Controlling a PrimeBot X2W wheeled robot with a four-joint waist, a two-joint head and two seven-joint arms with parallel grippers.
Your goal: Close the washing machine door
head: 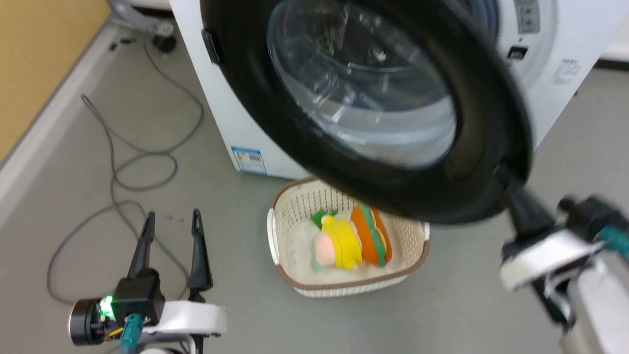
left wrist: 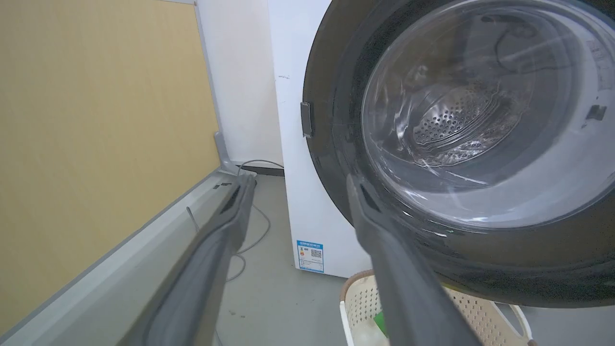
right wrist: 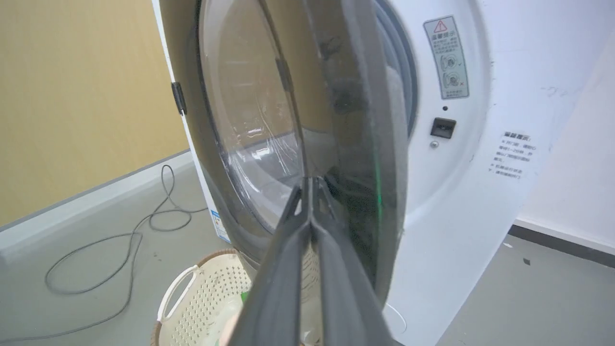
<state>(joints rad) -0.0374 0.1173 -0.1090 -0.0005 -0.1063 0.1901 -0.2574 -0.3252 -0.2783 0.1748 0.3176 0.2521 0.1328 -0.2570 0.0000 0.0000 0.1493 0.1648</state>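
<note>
The washing machine door (head: 363, 93), a glossy black disc with a clear glass bowl, stands part-way open, hinged at its left, in front of the white washing machine (head: 565, 54). My right gripper (head: 511, 189) is shut with nothing between its fingers. In the right wrist view its joined tips (right wrist: 310, 182) rest against the outer face of the door (right wrist: 240, 120) near the free edge. My left gripper (head: 172, 216) hangs open low at the left, clear of the door. In the left wrist view the open left gripper (left wrist: 300, 179) points toward the door (left wrist: 461, 144) and the machine's corner (left wrist: 298, 192).
A cream perforated basket (head: 295, 206) holding a plush toy (head: 354, 241) sits on the floor under the door. Loose grey cable (head: 142, 162) lies on the floor to the left. A yellow wall (head: 39, 59) with a pale skirting borders the left side.
</note>
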